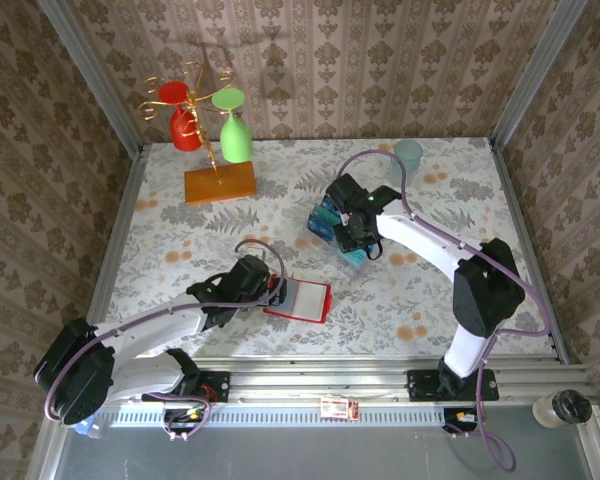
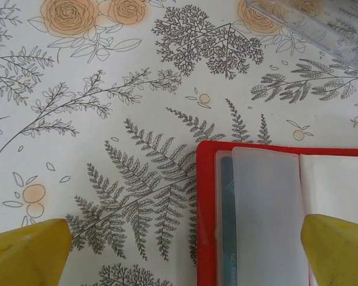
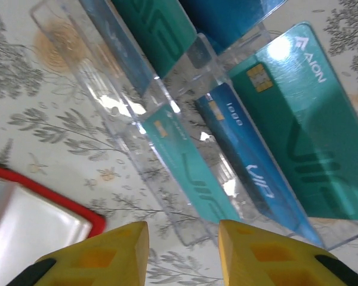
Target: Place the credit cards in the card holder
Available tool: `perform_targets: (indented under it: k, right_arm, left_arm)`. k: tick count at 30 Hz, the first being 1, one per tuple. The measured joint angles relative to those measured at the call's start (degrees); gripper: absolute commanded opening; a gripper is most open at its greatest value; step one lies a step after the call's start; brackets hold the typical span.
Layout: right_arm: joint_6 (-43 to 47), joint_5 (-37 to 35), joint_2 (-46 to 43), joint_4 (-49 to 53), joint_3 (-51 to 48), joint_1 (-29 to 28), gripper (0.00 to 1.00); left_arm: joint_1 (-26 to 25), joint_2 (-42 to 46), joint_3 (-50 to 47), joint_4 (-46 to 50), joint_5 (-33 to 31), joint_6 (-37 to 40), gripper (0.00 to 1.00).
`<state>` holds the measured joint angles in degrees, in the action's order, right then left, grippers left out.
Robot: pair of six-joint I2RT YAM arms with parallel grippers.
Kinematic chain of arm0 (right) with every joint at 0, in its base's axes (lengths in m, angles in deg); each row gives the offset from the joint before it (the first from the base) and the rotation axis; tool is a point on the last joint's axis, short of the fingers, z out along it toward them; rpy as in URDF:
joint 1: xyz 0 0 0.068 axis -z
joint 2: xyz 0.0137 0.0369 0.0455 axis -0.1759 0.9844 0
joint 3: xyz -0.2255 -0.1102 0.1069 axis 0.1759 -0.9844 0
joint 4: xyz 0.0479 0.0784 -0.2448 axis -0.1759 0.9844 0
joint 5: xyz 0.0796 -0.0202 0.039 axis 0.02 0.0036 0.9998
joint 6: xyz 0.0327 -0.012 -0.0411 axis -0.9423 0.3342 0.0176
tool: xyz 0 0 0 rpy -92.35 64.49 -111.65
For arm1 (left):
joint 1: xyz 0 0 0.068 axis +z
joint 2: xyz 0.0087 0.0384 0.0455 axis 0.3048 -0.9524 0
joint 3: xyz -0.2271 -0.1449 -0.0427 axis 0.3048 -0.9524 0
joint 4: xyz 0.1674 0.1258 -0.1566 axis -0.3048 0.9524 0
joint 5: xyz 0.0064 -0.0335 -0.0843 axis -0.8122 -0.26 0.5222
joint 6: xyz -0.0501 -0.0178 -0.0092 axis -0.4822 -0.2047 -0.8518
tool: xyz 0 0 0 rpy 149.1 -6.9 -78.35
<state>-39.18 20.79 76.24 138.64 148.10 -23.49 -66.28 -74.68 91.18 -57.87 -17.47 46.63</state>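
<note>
Table — pale cloth printed with ferns and orange roses, metal rails along sides. Far left: wooden base of gold stand, flat on cloth. Far right corner: clear cup, upright. Right of centre: clear acrylic rack. Near edge, left of centre — red card holder, lying open and flat, clear sleeves up, well apart from rack.

You can read "AION" and a large "VIP" on the green card; the blue card beside it also says "VIP".
</note>
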Motion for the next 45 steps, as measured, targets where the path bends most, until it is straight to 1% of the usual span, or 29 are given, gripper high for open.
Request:
perform_targets:
  k: [6, 10, 13, 16, 22, 24, 29, 38, 42, 45]
  right_arm:
    - [3.48, -1.64, 3.28, 1.22, 2.25, 0.0, 0.31]
    - [4.79, -2.08, 5.18, 1.46, 2.25, 0.24, 0.31]
    - [5.46, -2.19, 6.4, 1.44, 2.25, 0.48, 0.29]
    - [6.01, -2.27, 7.45, 1.42, 2.25, 0.66, 0.25]
    - [6.93, -1.66, 7.58, 1.42, 2.25, 0.81, 0.12]
    - [7.21, -1.64, 7.56, 1.42, 2.27, 0.92, 0.1]
    - [8.46, -0.61, 7.56, 1.55, 2.71, 1.03, 0.0]
    - [11.13, 3.37, 6.14, 1.64, 3.37, 1.03, 0.0]
    - [10.84, 4.72, 2.69, 1.57, 3.37, 1.03, 0.0]
    - [9.03, 7.06, -1.6, 0.26, 2.69, 1.01, 0.0]
  left_arm:
    - [0.26, -3.13, -0.02, -2.21, 1.07, 0.15, 1.0]
    - [0.26, -3.32, -0.02, -3.54, 1.46, 0.13, 1.0]
    - [0.26, -3.3, -0.02, -4.26, 1.46, 0.11, 1.0]
    - [0.26, -3.15, -0.13, -4.37, 1.46, 0.09, 1.0]
    - [0.26, -2.36, -0.87, -4.48, 1.46, 0.09, 1.0]
    - [0.26, -2.23, -1.14, -4.59, 1.46, 0.09, 1.0]
    - [0.26, -2.01, -1.51, -4.7, 1.49, 0.09, 1.0]
    - [0.26, -2.86, -1.11, -4.28, 2.36, 0.44, 1.0]
    - [0.26, -4.7, -0.09, -4.02, 2.58, 1.31, 1.0]
    - [0.26, -6.47, 1.05, -3.76, 2.51, 1.99, 1.0]
